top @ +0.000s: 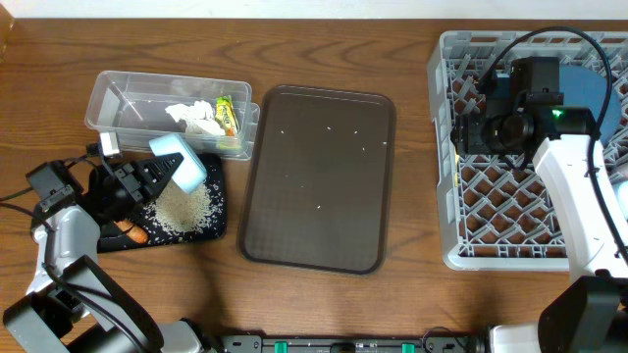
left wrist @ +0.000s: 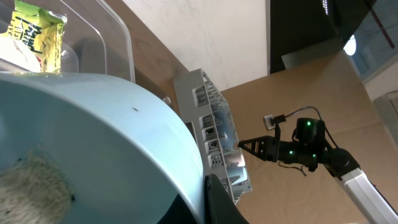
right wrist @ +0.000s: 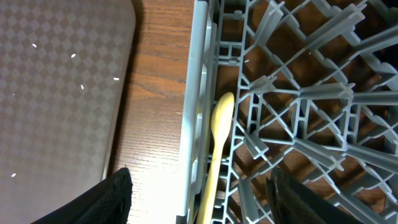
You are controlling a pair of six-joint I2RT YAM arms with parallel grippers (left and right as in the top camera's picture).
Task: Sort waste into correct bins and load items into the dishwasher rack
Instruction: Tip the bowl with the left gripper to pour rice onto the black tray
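My left gripper (top: 155,178) is shut on the rim of the light blue cup (top: 180,157), which is tipped on its side over the shallow black bin (top: 220,222). Rice (top: 183,208) and an orange carrot piece (top: 138,234) lie in that bin. In the left wrist view the cup (left wrist: 93,137) fills the lower left of the frame, with rice (left wrist: 31,186) clinging inside. The clear tub (top: 108,93) holds white tissues (top: 193,115) and the snack wrapper (top: 228,115). My right gripper (right wrist: 202,205) is open over the grey rack (top: 446,147), straddling the yellow spoon (right wrist: 221,118) by its left wall. The dark blue plate (top: 589,83) stands in the rack.
The flat brown tray (top: 319,176) lies between the bins and the rack, with a few loose rice grains (top: 321,208) on it. My right arm covers much of the rack's middle. No bowl or pink cup shows clearly.
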